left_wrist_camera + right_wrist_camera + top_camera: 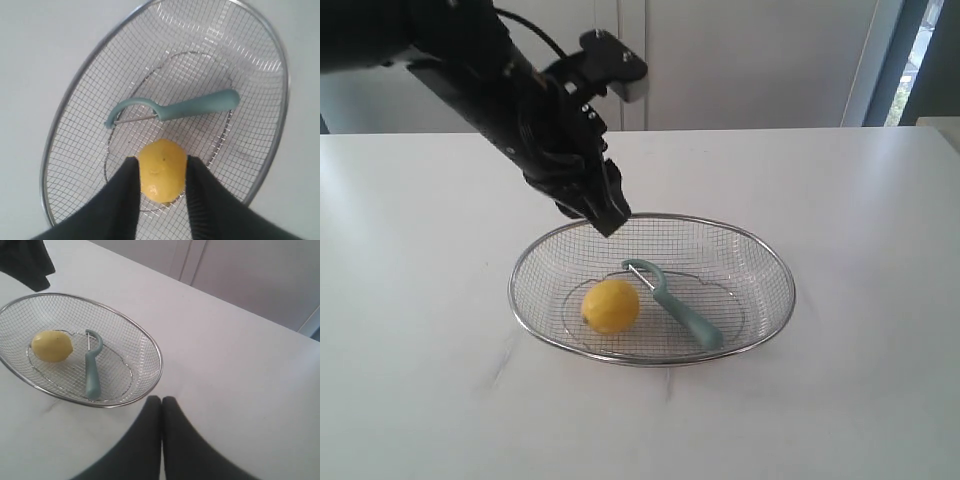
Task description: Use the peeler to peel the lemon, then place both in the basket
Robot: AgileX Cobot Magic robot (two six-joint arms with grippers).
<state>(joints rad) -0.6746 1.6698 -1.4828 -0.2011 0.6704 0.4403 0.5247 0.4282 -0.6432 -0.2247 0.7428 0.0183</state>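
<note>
Mid-frame, lemon (611, 306) lies just left of peeler (682, 308) in the mesh basket (760, 270); left gripper (610, 215) above it parted, empty, right gripper (161, 400) clenched

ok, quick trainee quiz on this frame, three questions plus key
1. True or false: the lemon and the peeler both lie in the basket.
2. The left pincer is: A) open and empty, B) shut on the lemon, C) shut on the peeler.
3. Which pincer has its fingers pressed together?
Key: 1 true; 2 A; 3 the right pincer.
</note>
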